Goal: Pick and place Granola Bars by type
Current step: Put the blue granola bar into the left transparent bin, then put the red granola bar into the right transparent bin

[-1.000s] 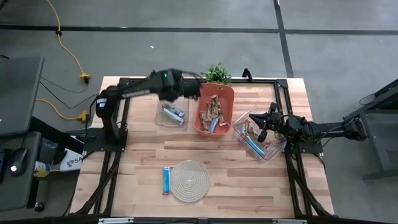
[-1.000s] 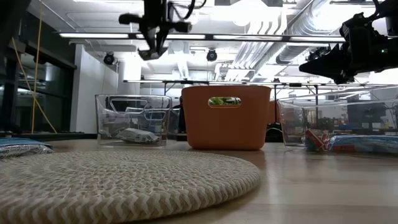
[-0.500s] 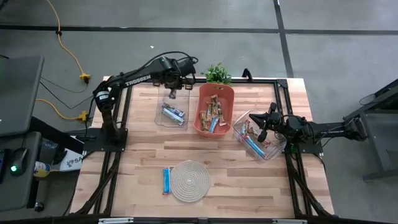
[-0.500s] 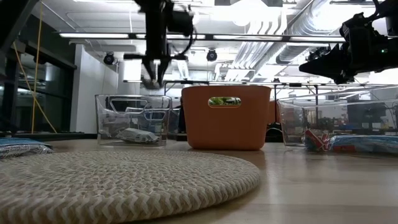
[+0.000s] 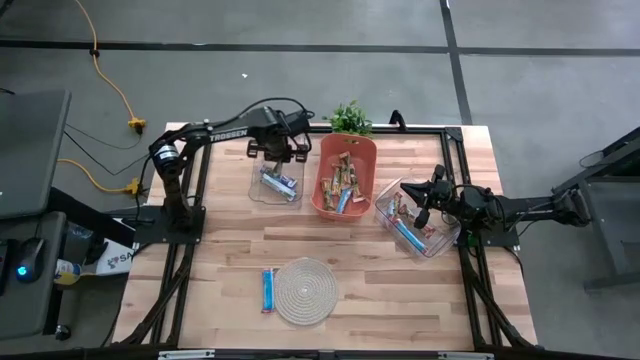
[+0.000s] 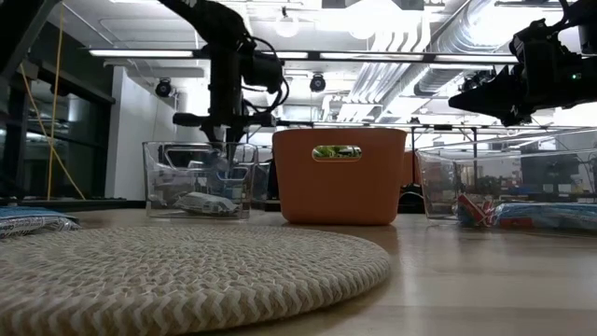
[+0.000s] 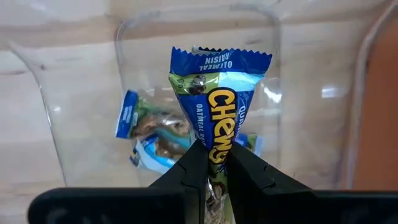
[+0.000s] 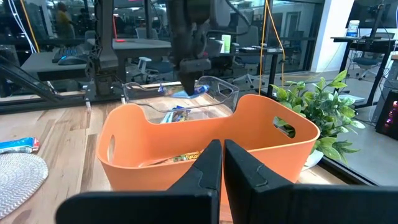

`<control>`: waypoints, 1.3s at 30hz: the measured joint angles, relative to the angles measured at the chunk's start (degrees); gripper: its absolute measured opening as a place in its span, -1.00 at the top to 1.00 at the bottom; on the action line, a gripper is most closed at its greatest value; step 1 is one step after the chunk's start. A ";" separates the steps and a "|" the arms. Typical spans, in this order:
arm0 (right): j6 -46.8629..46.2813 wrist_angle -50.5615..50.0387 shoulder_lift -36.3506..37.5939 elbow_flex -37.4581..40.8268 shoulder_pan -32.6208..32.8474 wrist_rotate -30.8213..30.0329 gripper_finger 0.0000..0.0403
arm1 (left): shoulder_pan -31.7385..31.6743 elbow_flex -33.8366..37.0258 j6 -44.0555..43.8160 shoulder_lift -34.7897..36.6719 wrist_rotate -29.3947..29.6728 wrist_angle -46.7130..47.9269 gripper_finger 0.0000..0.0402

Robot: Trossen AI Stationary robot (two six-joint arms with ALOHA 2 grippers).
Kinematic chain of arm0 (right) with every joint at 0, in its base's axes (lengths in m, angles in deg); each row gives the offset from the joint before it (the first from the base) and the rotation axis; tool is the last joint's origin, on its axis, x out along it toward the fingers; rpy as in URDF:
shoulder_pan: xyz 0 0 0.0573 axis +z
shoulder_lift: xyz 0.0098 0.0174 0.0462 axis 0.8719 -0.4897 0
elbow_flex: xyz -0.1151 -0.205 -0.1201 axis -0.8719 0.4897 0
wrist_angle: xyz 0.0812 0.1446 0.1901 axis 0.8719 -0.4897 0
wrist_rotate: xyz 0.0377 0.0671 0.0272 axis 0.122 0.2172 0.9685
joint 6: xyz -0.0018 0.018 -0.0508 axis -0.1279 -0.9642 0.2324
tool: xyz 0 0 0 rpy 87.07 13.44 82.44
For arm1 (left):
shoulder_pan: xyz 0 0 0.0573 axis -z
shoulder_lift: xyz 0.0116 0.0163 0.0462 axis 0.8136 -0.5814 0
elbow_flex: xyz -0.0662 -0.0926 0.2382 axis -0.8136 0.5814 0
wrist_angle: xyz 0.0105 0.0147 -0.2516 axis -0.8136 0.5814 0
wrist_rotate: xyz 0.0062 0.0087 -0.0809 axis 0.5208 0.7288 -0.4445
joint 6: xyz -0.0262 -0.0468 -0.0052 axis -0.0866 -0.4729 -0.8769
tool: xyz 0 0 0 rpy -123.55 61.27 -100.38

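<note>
L gripper (image 7: 211, 163) pinches blue bar (image 7: 217, 106) crosswise, long axis roughly level, over clear bin (image 7: 81, 124)

Both arms are dark, nearly black, built of rounded tubular links with black cables looping off them. The left arm (image 5: 215, 134) bears white lettering along its long link and a round silvery cap at its 9 o'clock end. Each tool ends in two matte black, wedge-shaped fingers (image 7: 249, 177).

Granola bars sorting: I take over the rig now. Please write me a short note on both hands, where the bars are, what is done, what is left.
Left hand: shut on a blue Chewy bar, over the left clear bin, which holds blue bars.
Right hand: shut, empty, waiting above the right clear bin, which holds bars.
Left to do: release this bar; sort the bars in the orange basket; a blue bar lies beside the woven mat.
</note>
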 joint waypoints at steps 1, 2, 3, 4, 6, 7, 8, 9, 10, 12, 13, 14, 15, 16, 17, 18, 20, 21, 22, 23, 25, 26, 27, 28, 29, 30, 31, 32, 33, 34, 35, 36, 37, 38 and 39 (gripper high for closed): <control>0.00 0.00 0.01 0.00 0.00 0.02 1.00 | 0.00 0.52 -0.04 0.00 -0.34 0.03 0.79; 0.00 0.00 0.01 0.00 0.00 0.02 1.00 | 0.00 0.83 -0.03 0.00 -0.57 0.11 0.79; 0.00 0.00 0.01 -0.02 -0.02 0.01 1.00 | 0.00 1.09 -0.01 0.00 -0.94 -0.09 0.79; 0.00 0.00 0.01 0.00 -0.01 0.00 1.00 | 0.00 1.37 -0.01 0.00 -1.22 -0.33 0.79; 0.00 0.02 0.01 -0.02 0.00 0.02 1.00 | 0.00 1.71 -0.01 0.00 -1.31 -0.13 0.79; 0.00 0.00 0.01 -0.02 -0.02 0.02 1.00 | 0.00 1.77 -0.01 0.00 -1.36 -0.18 0.79; 0.00 0.00 0.01 -0.02 -0.02 0.01 1.00 | 0.00 1.77 0.00 0.00 -1.57 -0.21 0.79; 0.00 0.00 0.01 -0.01 -0.02 0.01 1.00 | 0.00 1.77 0.04 0.00 -1.86 -0.20 0.79; 0.00 0.00 0.00 -0.01 -0.01 0.01 1.00 | 0.00 1.77 0.08 0.00 -2.01 -0.20 0.79; 0.00 0.00 0.00 -0.01 -0.02 0.02 1.00 | 0.00 1.77 0.12 0.00 -2.01 -0.19 0.79; 0.00 0.00 0.01 0.00 -0.01 -0.01 1.00 | 0.00 1.77 0.30 0.00 -2.17 -0.18 0.79; 0.00 0.00 0.01 0.00 -0.01 0.02 1.00 | 0.00 1.77 0.74 0.00 -2.56 -0.20 0.79; 0.00 0.00 0.01 0.00 0.00 0.02 1.00 | 0.00 1.77 1.36 0.00 -2.95 -0.20 0.79; 0.00 0.00 0.00 -0.02 0.00 0.00 1.00 | 0.00 1.77 2.02 0.00 -3.19 -0.20 0.79; 0.00 0.00 0.01 -0.01 0.00 -0.01 1.00 | 0.00 1.77 2.75 0.00 -3.28 -0.18 0.78; 0.00 0.00 0.01 -0.02 0.00 0.02 1.00 | 0.00 1.77 3.28 0.00 -3.34 -0.18 0.76; 0.00 0.00 0.01 -0.02 0.00 -0.01 1.00 | 0.00 1.77 4.21 0.00 -3.66 -0.16 0.68; 0.00 0.00 -0.02 -0.01 -0.01 0.02 1.00 | 0.00 1.77 4.82 0.00 -3.96 -0.17 0.63; 0.00 0.00 0.00 -0.01 0.00 0.01 1.00 | 0.00 1.77 5.52 0.00 -4.36 -0.16 0.58; 0.00 0.00 0.01 0.00 -0.02 0.02 1.00 | 0.00 1.77 6.21 0.00 -4.58 -0.17 0.51; 0.00 0.00 0.01 0.00 -0.02 0.02 1.00 | 0.00 1.77 7.11 0.00 -4.70 -0.16 0.37; 0.00 0.00 0.01 0.00 0.00 0.00 1.00 | 0.00 1.77 7.43 0.00 -4.70 -0.16 0.29; 0.00 0.00 0.01 0.00 0.00 0.02 1.00 | 0.00 1.77 7.52 0.00 -4.70 -0.16 0.22; 0.00 0.00 -0.01 -0.02 0.00 0.00 1.00 | 0.00 1.77 7.53 0.00 -4.74 -0.16 0.15; 0.00 0.00 0.01 -0.02 -0.01 0.01 1.00 | 0.00 1.77 7.92 0.00 -4.91 -0.23 0.09; 0.00 0.00 0.01 -0.01 0.00 0.01 1.00 | 0.00 1.74 9.08 0.02 -5.36 -0.36 0.04; 0.00 0.00 0.00 -0.01 0.00 0.02 1.00 | 0.00 1.58 10.59 0.02 -5.99 -0.27 -0.01; 0.00 0.00 0.00 0.00 -0.02 0.00 1.00 | 0.01 1.26 11.90 0.02 -6.19 0.05 -0.05; 0.00 0.00 0.00 -0.01 -0.02 0.00 1.00 | 0.09 0.88 12.85 0.08 -6.16 0.36 -0.07; 0.00 0.00 0.01 -0.01 -0.01 0.00 1.00 | 0.28 0.69 13.69 0.41 -6.16 0.47 -0.09; 0.00 0.00 0.01 -0.02 -0.01 -0.01 1.00 | 0.47 0.56 14.24 0.82 -5.89 0.69 -0.09; 0.00 0.00 0.01 0.00 0.00 0.02 1.00 | 0.82 0.46 14.99 1.41 -5.81 0.71 -0.09; 0.00 0.00 0.01 0.00 0.00 0.02 1.00 | 1.15 0.44 15.58 2.13 -5.78 0.70 -0.09; 0.00 0.00 -0.02 0.00 -0.02 -0.01 1.00 | 1.38 0.42 16.33 3.03 -5.75 0.71 -0.09; 0.00 0.00 0.01 0.00 -0.02 0.01 1.00 | 1.90 0.42 16.85 4.12 -5.75 0.73 -0.08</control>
